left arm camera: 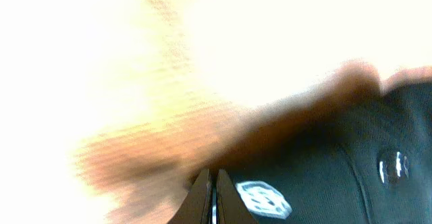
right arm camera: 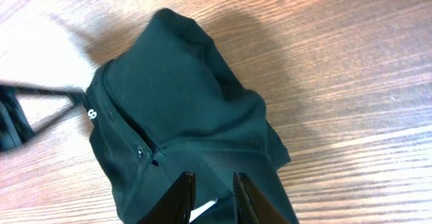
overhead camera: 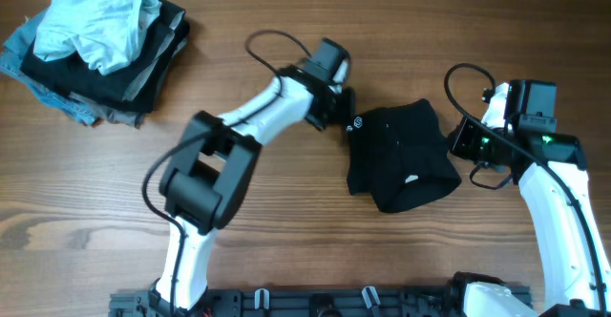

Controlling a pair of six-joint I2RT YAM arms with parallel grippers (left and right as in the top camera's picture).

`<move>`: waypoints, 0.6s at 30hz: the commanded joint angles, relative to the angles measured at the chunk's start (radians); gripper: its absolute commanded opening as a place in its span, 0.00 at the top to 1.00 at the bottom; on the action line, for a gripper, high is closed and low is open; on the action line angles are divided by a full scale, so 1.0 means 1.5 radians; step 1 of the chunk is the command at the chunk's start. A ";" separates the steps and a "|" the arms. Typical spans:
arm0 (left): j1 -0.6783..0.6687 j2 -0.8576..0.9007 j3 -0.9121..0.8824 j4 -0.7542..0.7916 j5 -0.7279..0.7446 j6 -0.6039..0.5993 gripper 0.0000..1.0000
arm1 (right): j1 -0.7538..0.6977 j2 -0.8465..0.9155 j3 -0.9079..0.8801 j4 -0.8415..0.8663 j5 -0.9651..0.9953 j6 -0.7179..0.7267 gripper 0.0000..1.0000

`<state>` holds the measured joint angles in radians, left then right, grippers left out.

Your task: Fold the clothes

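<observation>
Now left claw [left arm camera: 212,198] sits closed beside black shirt [right arm camera: 182,96] (right claw [right arm camera: 214,189] parted over it).

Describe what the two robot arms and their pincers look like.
Both the left arm and right arm have smooth white rounded shells with bulky black joints. A thin black cable loops off each wrist. A small green light glows near the right wrist. The left pincer and right pincer have slim, flat black fingers.
</observation>
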<state>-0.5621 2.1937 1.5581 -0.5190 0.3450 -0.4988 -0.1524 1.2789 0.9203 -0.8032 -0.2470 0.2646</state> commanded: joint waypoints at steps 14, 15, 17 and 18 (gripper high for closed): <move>0.012 -0.011 0.020 -0.228 0.281 0.121 0.04 | 0.044 0.355 -0.017 0.050 -0.102 0.038 0.90; -0.002 -0.011 0.005 -0.215 0.280 0.120 0.04 | 0.044 0.358 -0.017 0.049 -0.102 0.038 0.90; -0.031 -0.004 -0.021 -0.174 0.280 0.109 0.04 | 0.044 0.358 -0.017 0.049 -0.102 0.037 0.90; -0.046 0.000 -0.033 -0.150 0.270 0.084 0.04 | 0.044 0.358 -0.017 0.050 -0.102 0.038 0.90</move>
<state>-0.5789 2.1933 1.5520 -0.7956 0.7361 -0.3420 -0.1017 1.7420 0.9325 -0.7380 -0.4305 0.2955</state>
